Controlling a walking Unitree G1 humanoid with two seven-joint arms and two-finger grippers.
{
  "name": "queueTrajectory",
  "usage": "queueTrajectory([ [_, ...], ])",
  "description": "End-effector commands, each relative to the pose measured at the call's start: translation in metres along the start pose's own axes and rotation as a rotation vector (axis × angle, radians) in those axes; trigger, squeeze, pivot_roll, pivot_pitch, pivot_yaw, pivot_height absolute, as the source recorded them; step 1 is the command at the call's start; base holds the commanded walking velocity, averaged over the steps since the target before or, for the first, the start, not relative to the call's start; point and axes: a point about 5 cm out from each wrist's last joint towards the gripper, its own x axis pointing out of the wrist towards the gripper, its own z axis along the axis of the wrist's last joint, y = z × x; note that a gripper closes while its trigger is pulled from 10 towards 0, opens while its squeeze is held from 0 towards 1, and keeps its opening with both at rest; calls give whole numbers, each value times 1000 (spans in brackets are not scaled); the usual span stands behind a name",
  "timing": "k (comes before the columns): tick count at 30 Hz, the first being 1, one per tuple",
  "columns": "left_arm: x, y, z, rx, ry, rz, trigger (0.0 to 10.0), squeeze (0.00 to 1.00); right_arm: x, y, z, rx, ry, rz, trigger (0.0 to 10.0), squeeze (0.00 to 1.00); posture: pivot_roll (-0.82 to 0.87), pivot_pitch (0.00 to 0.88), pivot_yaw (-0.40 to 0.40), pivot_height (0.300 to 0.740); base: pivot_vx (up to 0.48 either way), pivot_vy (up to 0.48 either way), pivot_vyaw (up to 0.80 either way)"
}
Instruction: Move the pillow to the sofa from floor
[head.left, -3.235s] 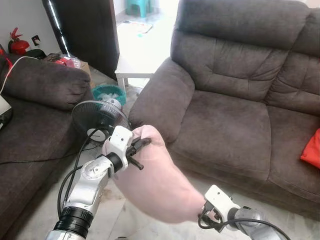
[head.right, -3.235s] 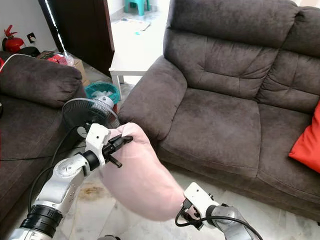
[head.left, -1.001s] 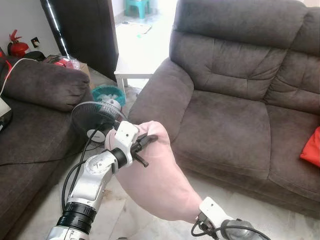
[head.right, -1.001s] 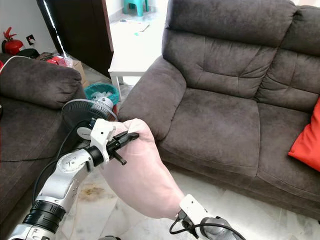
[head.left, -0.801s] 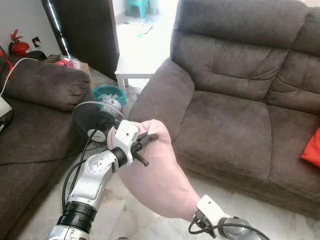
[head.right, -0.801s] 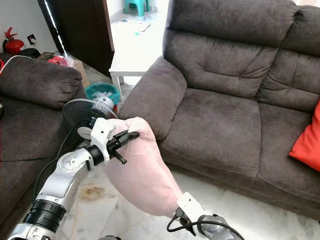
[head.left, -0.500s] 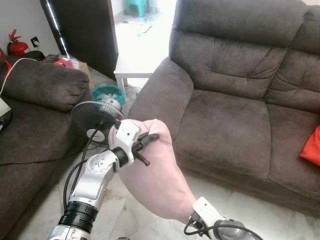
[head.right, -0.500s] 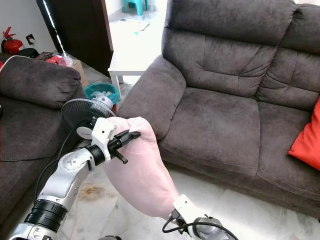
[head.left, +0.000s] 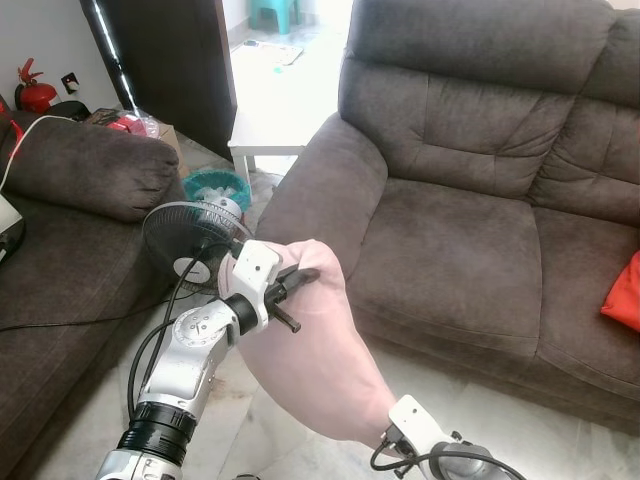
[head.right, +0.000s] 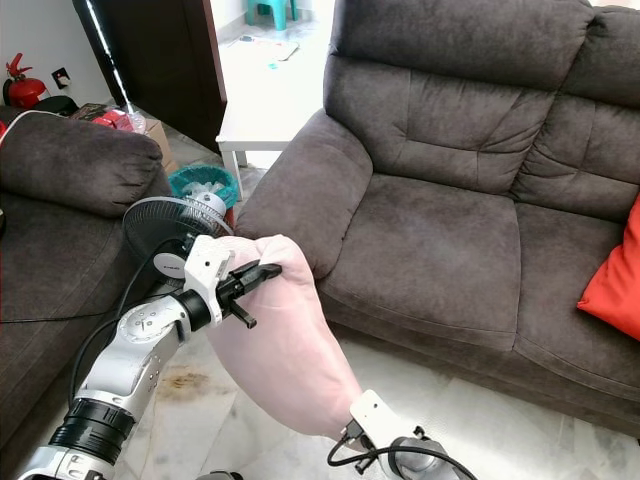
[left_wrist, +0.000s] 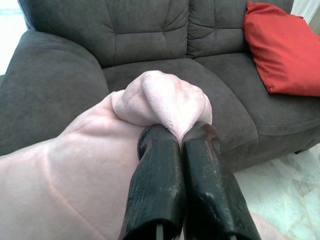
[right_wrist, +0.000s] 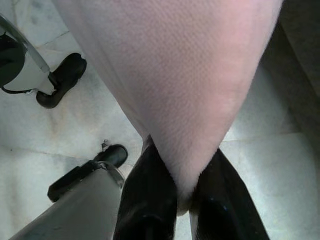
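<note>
**Pillow held at both ends, sofa seat lying ahead**

While the pink pillow (head.left: 318, 360) is carried clear of the floor, its near lower corner is seen pinched by the right gripper (right_wrist: 181, 197), whose two black fingers are closed tight on the fabric with pale tiles beneath. From there the pillow's long axis is seen to rise up and away toward the robot's left, so that it hangs slanted, low end on the right, high end on the left. At the high end a bunched fold is clamped by the left gripper (left_wrist: 179, 145), its fingers pressed together with the cloth squeezed between them. Beyond that gripper, straight along its fingers, the grey sofa (head.left: 450, 230) seat is found, well apart from the pillow, with its armrest the nearest part. A red cushion (left_wrist: 280, 47) is seen on the far end of the seat. The left arm is judged the nearer to the seat; a forward carry with the upper end leading is judged to be called for, the pillow's length being turned to lie along the seat cushion
</note>
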Motion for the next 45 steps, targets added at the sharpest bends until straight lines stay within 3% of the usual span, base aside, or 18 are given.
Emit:
queueTrajectory([
  [1,5,2,35,59,-136,-10,10000,0,-2,1,-14,21,38,-3,0,0,102,53,-20,740,0,0,0],
  [7,2,3,25,64,-102,14,10000,0,-4,-5,-13,23,15,-32,0,0,101,54,-18,740,0,0,0],
  [12,-6,7,3,73,-22,83,10000,0,-10,-27,-4,111,-70,-134,235,0,98,54,-18,740,0,0,0],
  [13,-8,7,-3,82,7,103,10000,0,-14,-37,-1,142,-107,-182,10000,0,95,53,-18,740,0,0,0],
  [14,-10,6,-13,93,47,134,10000,0,-20,-51,2,196,-160,-250,10000,0,94,52,-19,740,0,0,0],
  [17,-12,6,-18,101,67,156,10000,0,-24,-58,2,228,-201,-283,10000,0,93,52,-20,740,0,0,0],
  [19,-13,5,-24,105,82,230,10000,0,-33,-69,24,292,-388,-346,10000,0,85,48,-20,740,0,0,0],
  [21,-14,4,-26,109,83,267,10000,0,-40,-75,38,323,-488,-375,10000,0,82,45,-20,740,0,0,0],
  [22,-14,4,-26,109,83,267,10000,0,-40,-75,38,323,-488,-375,10000,0,82,45,-20,740,0,0,0],
  [23,-15,3,-25,130,58,315,10000,0,-52,-80,63,356,-634,-414,10000,0,80,41,-19,740,0,0,0],
  [30,-20,-6,-17,171,-60,404,10000,0,-87,-79,109,455,-950,-465,10000,0,72,25,-22,740,0,0,0],
  [36,-33,-9,-9,248,-139,520,10000,0,-111,-70,124,466,-1062,-459,10000,0,67,0,-32,740,0,0,0],
  [45,-36,-6,-3,256,-163,548,10000,0,-111,-58,112,528,-1039,-455,10000,0,57,0,-19,740,0,0,0],
])
